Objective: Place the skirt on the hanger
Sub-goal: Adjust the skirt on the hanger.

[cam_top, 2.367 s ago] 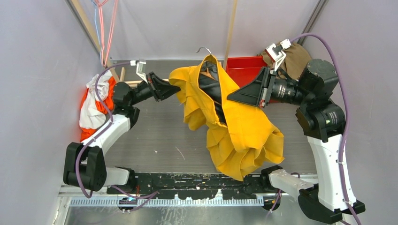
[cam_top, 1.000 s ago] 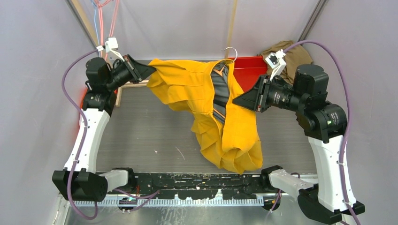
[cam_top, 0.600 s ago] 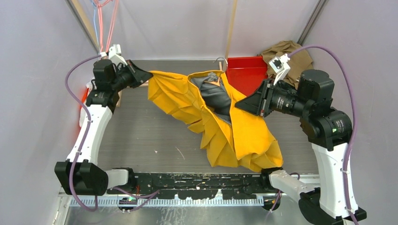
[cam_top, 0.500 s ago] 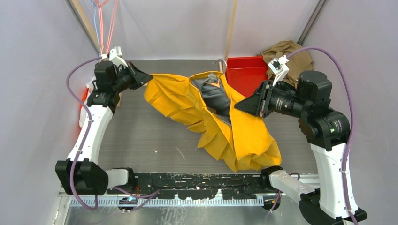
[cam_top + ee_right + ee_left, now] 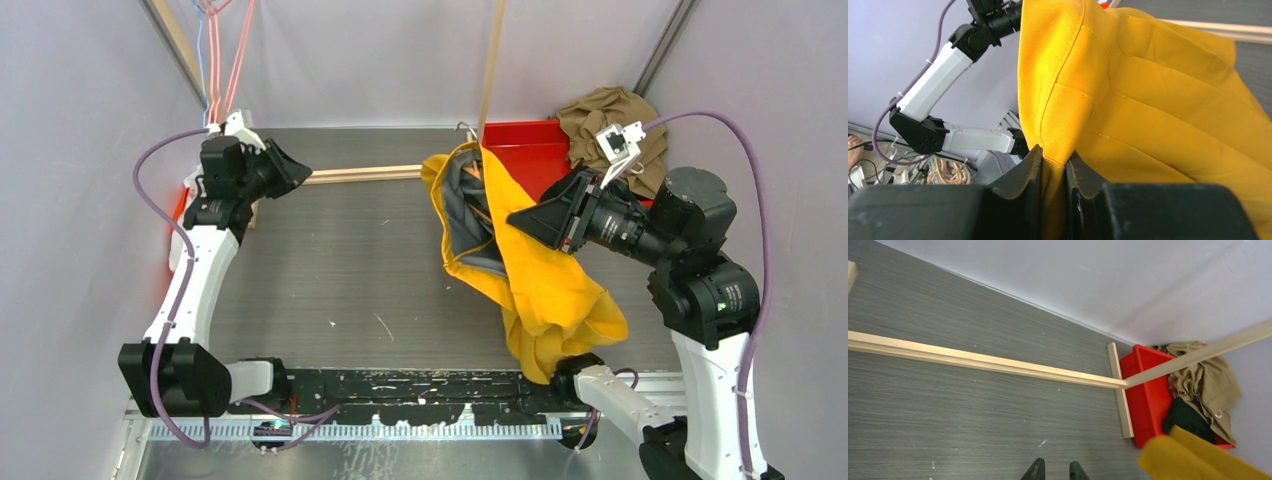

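Yellow skirt hangs in a loose bunch at the right of the table, just in front of the red bin, grey lining showing at the top, hem trailing toward the near edge. Right gripper is clenched on a fold of the yellow cloth; its wrist view shows fabric pinched between the jaws. Left gripper is well apart at the far left by the wooden strip, jaws slightly parted with nothing between them. A metal hook of the hanger pokes out above the bunch; parts of its wooden body show in the skirt's opening. Judgement: partway at best. The hanger seems inside the skirt, but the waistband looks unspread and not yet seated. Left to do: retake the free side and settle it.
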